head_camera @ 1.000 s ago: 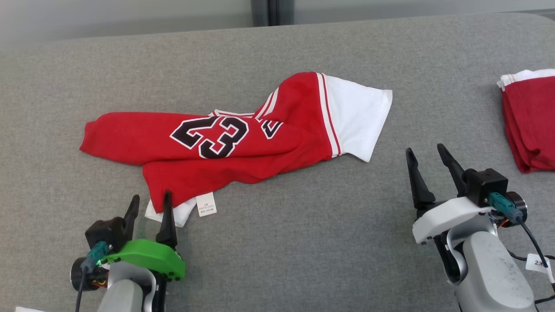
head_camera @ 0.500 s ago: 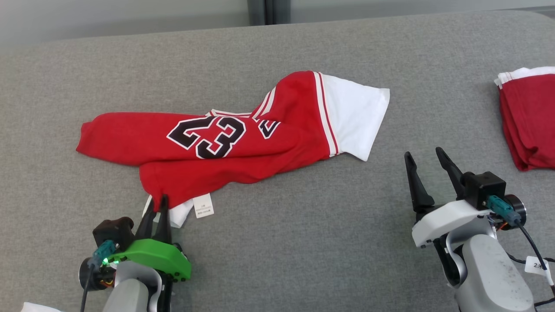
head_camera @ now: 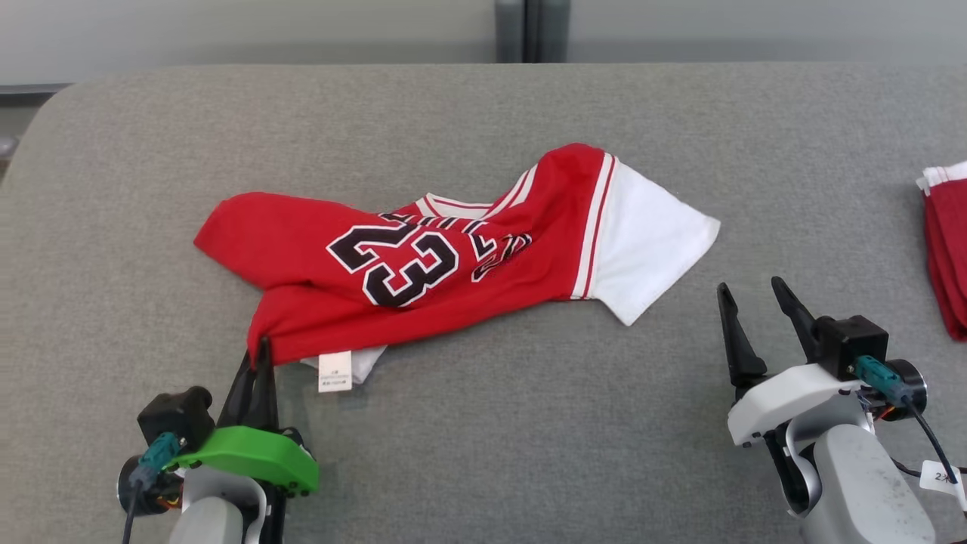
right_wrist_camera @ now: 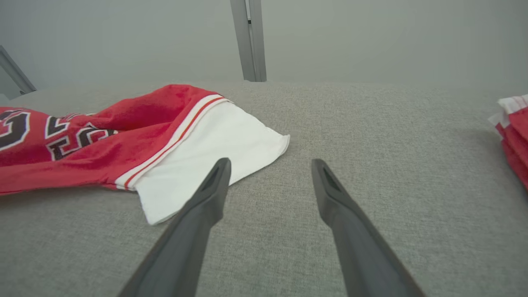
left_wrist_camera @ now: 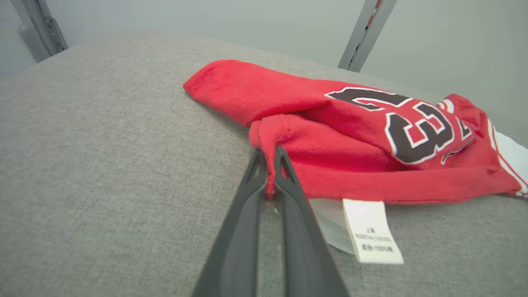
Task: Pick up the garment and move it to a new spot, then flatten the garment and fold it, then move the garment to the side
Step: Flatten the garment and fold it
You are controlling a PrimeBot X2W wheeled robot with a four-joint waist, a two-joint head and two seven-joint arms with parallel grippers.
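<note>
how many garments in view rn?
2. A red jersey numbered 23 lies crumpled in the middle, its near corner pinched in the left gripper. A folded red-and-white garment sits at the right edge, cut off by the frame; it may be a stack of several.

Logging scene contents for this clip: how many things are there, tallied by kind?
Crumpled red number-23 jersey with white sleeve: 1
Folded red-and-white cloth pile: 1
Dark two-fingered grippers: 2, left gripper pinching jersey, right gripper open
Grey fabric tabletop: 1
Total: 5
</note>
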